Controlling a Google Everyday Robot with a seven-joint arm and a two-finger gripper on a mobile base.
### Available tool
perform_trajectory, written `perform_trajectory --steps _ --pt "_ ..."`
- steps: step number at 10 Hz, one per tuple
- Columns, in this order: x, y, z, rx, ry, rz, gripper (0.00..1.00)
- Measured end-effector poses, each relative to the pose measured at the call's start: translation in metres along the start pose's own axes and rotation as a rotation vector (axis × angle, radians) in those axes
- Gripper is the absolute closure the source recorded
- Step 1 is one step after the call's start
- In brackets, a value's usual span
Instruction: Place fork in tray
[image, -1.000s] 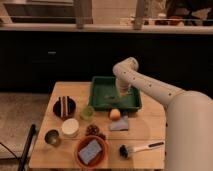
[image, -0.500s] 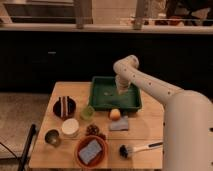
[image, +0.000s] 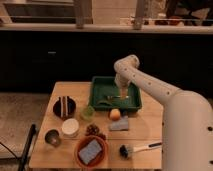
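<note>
- The tray (image: 100, 88) stands at the far side of the wooden table (image: 150, 131), and I use it as the landmark.
- The white arm (image: 150, 86) reaches from the right and bends down over the tray.
- The gripper (image: 123, 93) hangs low inside the tray, over its right half.
- How the gripper stands, wide or narrow, I cannot tell.
- The fork (image: 116, 97) seems to be a small pale streak on the tray bottom just under the gripper; if the gripper touches it I cannot tell.
- A small green cup (image: 88, 112) stands just in front of the tray's left corner.
- An orange ball (image: 115, 114) lies just in front of the tray's front edge, and a grey cloth (image: 120, 125) lies just before it.
- A dark bowl (image: 64, 106) stands to the left of the tray.
- A white cup (image: 70, 127) and a metal cup (image: 52, 137) stand further to the front left of the tray.
- An orange bowl (image: 80, 155) with a grey sponge (image: 91, 150) in it stands well in front of the tray.
- A brush (image: 136, 148) lies well in front of the tray, to the right of the orange bowl.
</note>
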Motion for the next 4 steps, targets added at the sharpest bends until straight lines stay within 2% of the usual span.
perform_trajectory --steps 4 --pt "0.013 -0.006 -0.021 0.041 -0.002 -0.001 0.24"
